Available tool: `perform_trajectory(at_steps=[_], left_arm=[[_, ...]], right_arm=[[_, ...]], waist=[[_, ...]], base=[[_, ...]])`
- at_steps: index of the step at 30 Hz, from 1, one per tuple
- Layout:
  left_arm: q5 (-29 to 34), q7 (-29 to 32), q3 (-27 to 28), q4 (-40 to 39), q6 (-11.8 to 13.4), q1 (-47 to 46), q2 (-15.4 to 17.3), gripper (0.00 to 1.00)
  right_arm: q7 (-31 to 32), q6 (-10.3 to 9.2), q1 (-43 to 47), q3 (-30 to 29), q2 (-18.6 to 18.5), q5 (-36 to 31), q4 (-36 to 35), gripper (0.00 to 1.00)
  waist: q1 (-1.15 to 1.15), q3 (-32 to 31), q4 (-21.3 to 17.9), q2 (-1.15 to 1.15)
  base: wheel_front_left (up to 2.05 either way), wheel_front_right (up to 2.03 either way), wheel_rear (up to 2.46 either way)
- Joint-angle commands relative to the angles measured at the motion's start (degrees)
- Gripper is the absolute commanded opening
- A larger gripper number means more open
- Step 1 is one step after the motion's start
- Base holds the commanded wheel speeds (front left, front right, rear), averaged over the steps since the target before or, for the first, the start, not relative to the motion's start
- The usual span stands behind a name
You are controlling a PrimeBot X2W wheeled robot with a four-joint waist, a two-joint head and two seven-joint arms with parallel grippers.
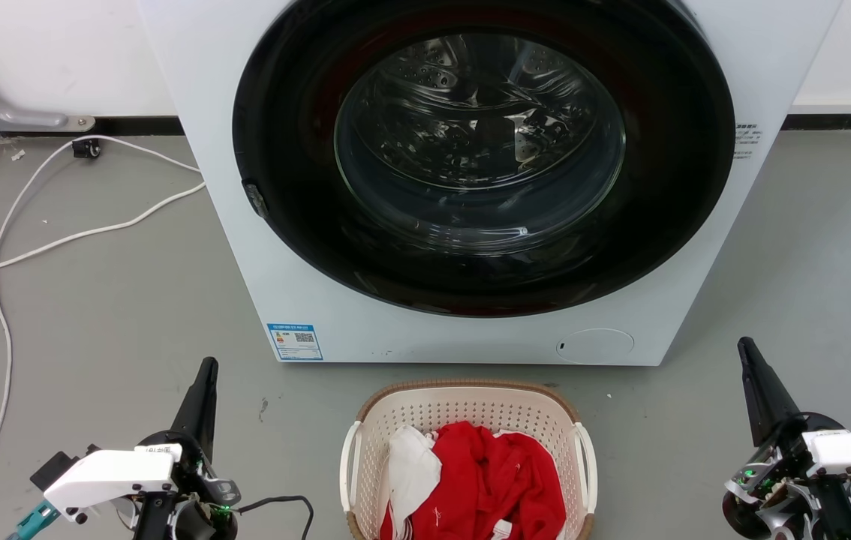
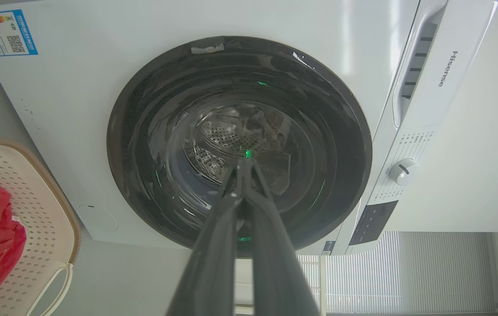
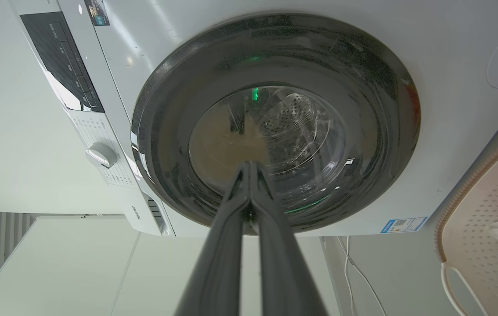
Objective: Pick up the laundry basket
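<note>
**Both grippers idle beside basket, jaws pressed together, basket on floor**

The laundry basket (image 1: 470, 411) sits on the grey floor (image 1: 110, 315) just in front of the washing machine (image 1: 425, 341), centred at the bottom of the head view, between the 2 arms. Its near end is cut off by the frame edge. It has cream perforated walls, a brown rim, and 2 white side handles, 1 on the left (image 1: 349, 465) and 1 on the right (image 1: 589, 465). Inside lie a red garment (image 1: 500, 472) and a white garment (image 1: 410, 469), the white one to the left of the red and touching it.

The left gripper (image 1: 208, 366) is at lower left, well apart from the basket, fingers pointing up-frame toward the machine. The left wrist view shows the left gripper (image 2: 244, 163) with jaws pressed together, nothing held, and the basket (image 2: 34, 193) off at the left edge.

The right gripper (image 1: 747, 349) is at lower right, also well apart from the basket. The right wrist view shows the right gripper (image 3: 251, 165) with jaws pressed together, empty, and the basket (image 3: 486, 219) at the right edge.

The machine's round dark door (image 1: 482, 157) is shut, with the drum visible through the glass. A blue label (image 1: 294, 341) sits at the lower left of the front panel. A white cable (image 1: 58, 240) runs across the floor left of the machine.
</note>
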Motion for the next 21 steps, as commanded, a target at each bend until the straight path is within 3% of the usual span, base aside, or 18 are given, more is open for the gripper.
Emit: perform_trajectory(at_steps=[1,21], left_arm=[[0.4,0.3,0.2,0.1,-0.2,-0.6,-0.1,0.0],[0.5,0.3,0.3,0.1,-0.2,-0.6,-0.1,0.0]], right_arm=[[0.2,0.0,-0.6,-0.1,0.2,-0.2,0.0,0.0],[0.2,0.0,-0.6,-0.2,0.2,-0.3,0.0,0.0]], waist=[[0.0,0.0,0.0,0.0],[0.0,0.0,0.0,0.0]], base=[[0.0,0.0,0.0],[0.0,0.0,0.0]])
